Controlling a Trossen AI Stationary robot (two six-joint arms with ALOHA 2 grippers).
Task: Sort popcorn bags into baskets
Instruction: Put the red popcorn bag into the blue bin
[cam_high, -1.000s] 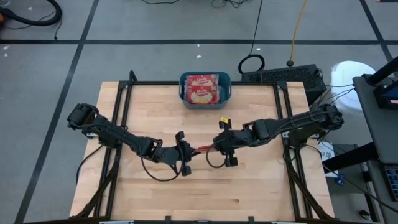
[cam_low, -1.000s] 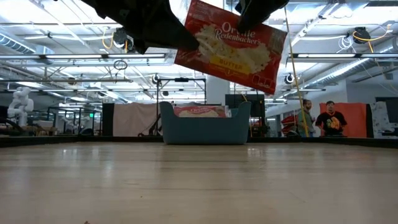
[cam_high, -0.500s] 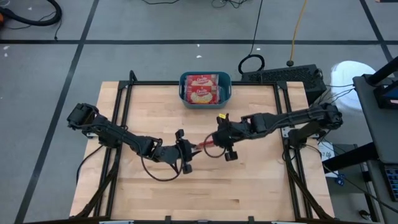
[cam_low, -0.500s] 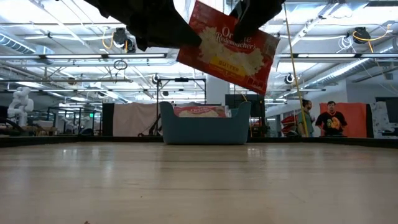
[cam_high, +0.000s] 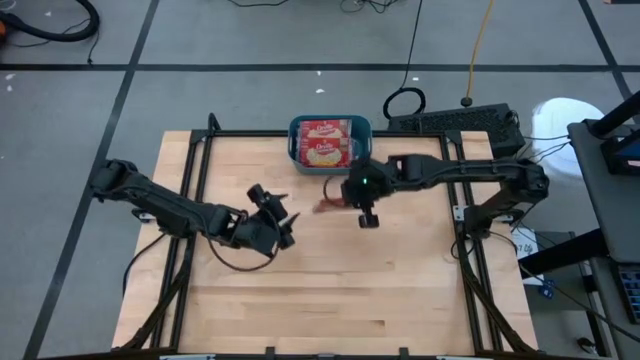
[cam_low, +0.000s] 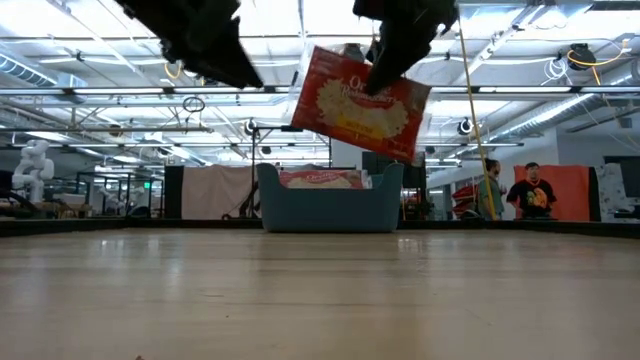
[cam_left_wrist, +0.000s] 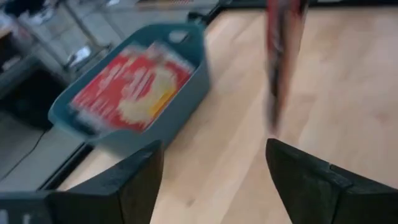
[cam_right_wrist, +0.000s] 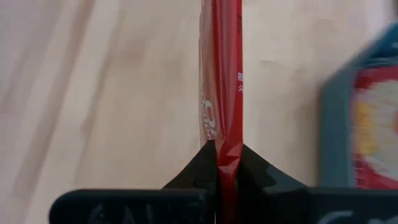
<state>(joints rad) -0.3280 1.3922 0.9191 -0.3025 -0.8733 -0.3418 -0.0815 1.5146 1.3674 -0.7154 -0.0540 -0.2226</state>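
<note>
My right gripper (cam_high: 340, 200) is shut on a red popcorn bag (cam_low: 358, 103) that hangs in the air a little short of the teal basket (cam_high: 297, 150). The basket stands at the table's far edge with two popcorn bags (cam_high: 322, 142) lying flat in it. My left gripper (cam_high: 283, 222) stands open to the left of the hanging bag, apart from it, with nothing between its fingers (cam_left_wrist: 130, 180). In the left wrist view the hanging bag (cam_left_wrist: 281, 56) shows edge-on beyond the open fingers. My right gripper pinches the popcorn bag's top edge (cam_right_wrist: 225, 134) between its two fingers. The fingers slant down onto it from above. The bag hangs below them, tilted, clear of the table, with its printed face toward the near edge.
Bare wooden tabletop (cam_high: 330, 290) lies on all sides below the arms. A black frame rail (cam_high: 200, 170) runs along the table's left and right sides. Beyond the far edge are cables and a dark box (cam_high: 455, 122); people stand far off in the room (cam_low: 530, 190).
My left gripper has opened and let go of the bag, then drawn back toward the table's left edge and risen a little. My right gripper, shut on the bag, has carried it toward the far edge and the basket; the bag hangs from that gripper alone.
</note>
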